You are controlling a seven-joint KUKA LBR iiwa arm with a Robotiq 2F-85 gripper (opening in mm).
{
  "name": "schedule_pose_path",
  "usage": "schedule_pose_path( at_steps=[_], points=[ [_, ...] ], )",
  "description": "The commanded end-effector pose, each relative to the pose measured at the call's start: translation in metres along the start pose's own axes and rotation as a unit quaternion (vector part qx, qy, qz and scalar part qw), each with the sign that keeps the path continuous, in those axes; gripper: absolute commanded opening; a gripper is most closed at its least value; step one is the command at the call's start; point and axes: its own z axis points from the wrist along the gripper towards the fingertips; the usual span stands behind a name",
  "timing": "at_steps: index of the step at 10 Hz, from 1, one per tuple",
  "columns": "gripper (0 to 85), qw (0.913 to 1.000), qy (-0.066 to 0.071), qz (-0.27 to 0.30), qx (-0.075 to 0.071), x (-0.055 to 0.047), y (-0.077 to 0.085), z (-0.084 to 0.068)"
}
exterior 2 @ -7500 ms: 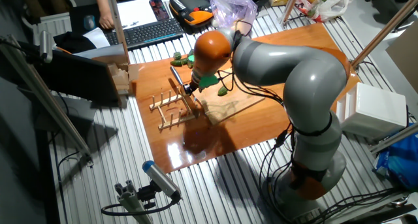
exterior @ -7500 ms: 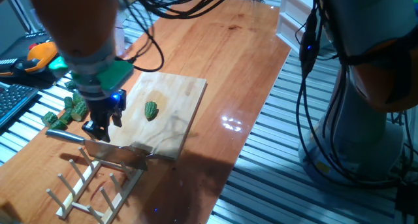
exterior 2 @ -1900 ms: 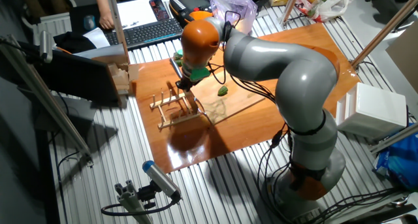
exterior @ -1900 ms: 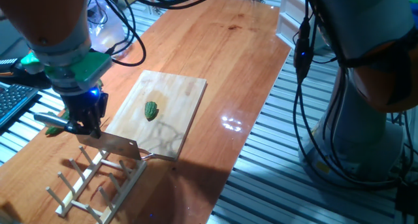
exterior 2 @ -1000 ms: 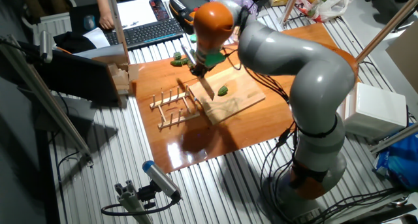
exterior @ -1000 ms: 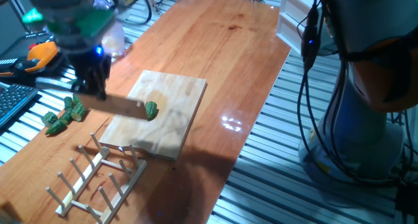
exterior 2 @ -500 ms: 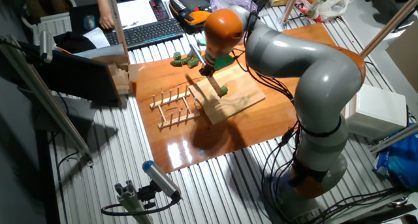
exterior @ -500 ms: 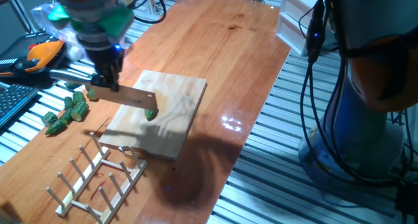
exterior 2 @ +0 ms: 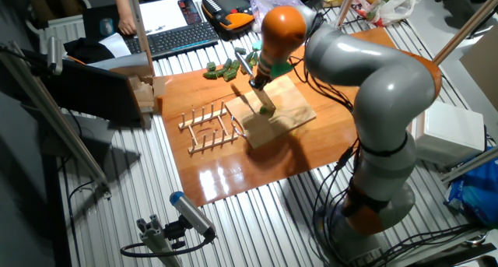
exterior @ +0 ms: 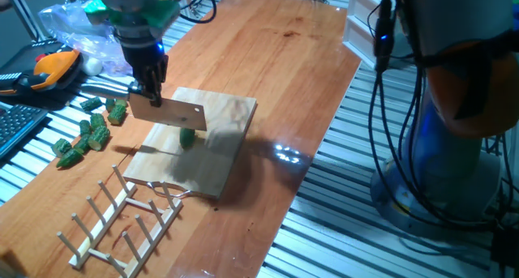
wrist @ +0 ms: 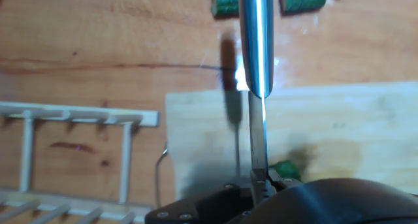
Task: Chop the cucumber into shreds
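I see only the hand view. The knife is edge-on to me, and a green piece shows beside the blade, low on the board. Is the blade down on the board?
Observer: No. In one fixed view the knife hangs above the board, and its shadow lies apart from it on the wood.
Operator: Where is the cucumber relative to the blade?
Observer: The cucumber peeks out just under the blade's lower edge, near the middle of the board. I cannot tell whether they touch.
Operator: Is it cut?
Observer: It looks like one whole chunk, and I see no cut bits on the board.
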Motion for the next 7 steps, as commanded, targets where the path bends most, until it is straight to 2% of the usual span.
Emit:
schedule_pose_path(
  at_steps=[1,2,5,7],
  points=[
    [0.0,0.9992,0.028,0.003,-0.027,0.0001,-0.0001,-0.0001],
    [0.0,0.9997,0.019,-0.011,-0.013,0.0001,-0.0001,-0.0001],
    [0.0,0.9981,-0.004,-0.046,0.040,0.0001,-0.0001,-0.0001],
    [0.0,0.9972,-0.004,-0.054,0.052,0.0001,-0.0001,-0.0001]
  ],
)
